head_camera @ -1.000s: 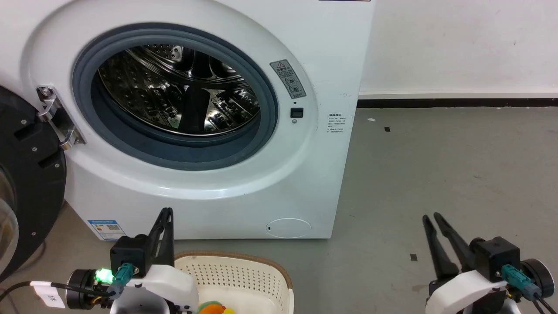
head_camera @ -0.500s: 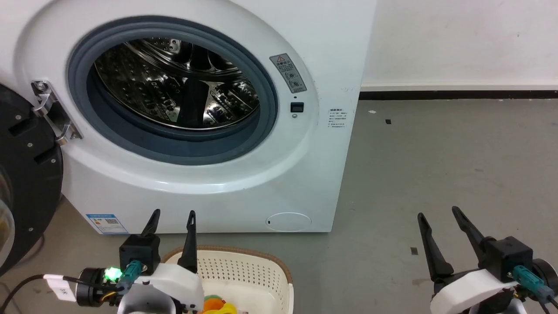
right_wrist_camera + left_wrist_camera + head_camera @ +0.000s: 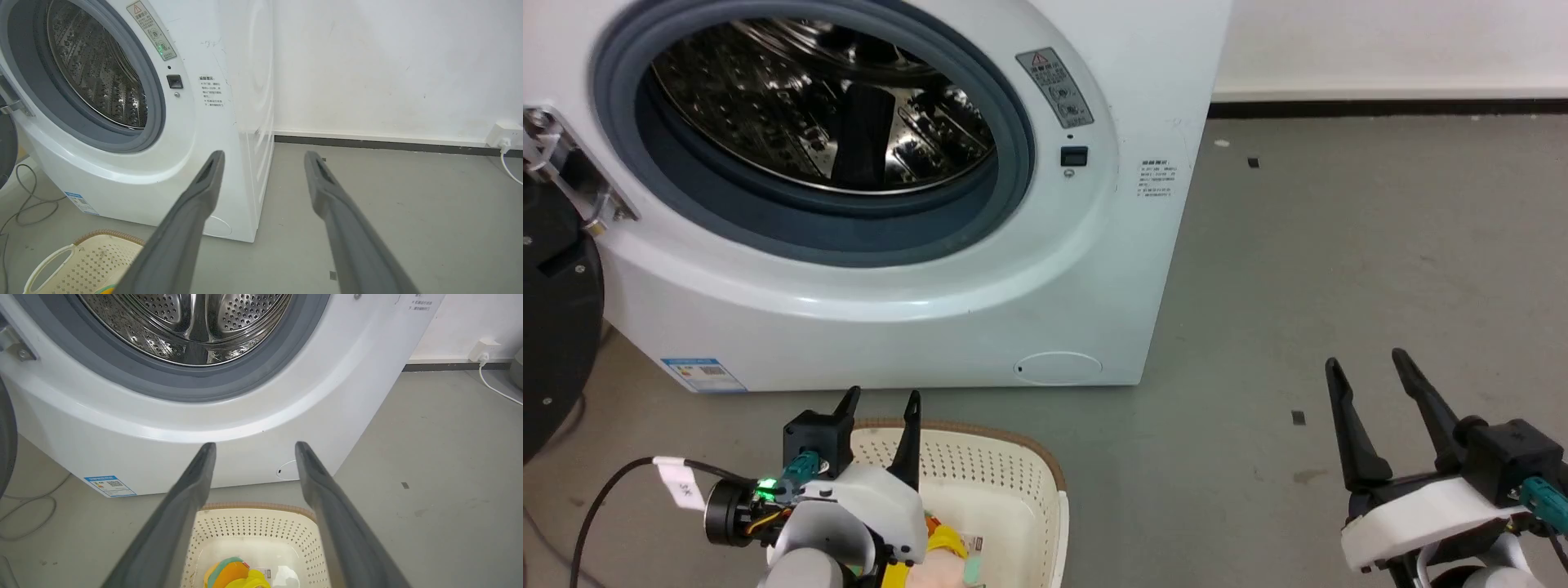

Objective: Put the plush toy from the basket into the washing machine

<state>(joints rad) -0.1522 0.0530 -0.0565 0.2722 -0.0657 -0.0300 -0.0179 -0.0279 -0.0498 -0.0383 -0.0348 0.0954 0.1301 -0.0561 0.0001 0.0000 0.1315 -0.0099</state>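
Note:
The white washing machine (image 3: 890, 310) stands ahead with its black door (image 3: 556, 343) swung open to the left; its steel drum (image 3: 817, 106) looks empty. Below it on the floor sits the cream basket (image 3: 1005, 465), with the plush toy (image 3: 231, 573) lying inside, orange, green and yellow. My left gripper (image 3: 882, 402) hovers open over the basket's back rim, above the toy and apart from it. My right gripper (image 3: 1368, 367) stands open over bare floor at the right. In the right wrist view the basket (image 3: 77, 261) shows at the lower left.
Grey floor (image 3: 1339, 269) stretches to the right of the washer up to a white wall with a dark skirting (image 3: 1388, 106). A wall socket with a white cord (image 3: 484, 355) sits at the far right. Dark cable (image 3: 28, 204) lies on the floor left of the washer.
The head camera has tilted down, so the washer has shifted up in the picture. The left gripper went from shut to open, the right from partly open to fully open. The left one now stands over the basket.

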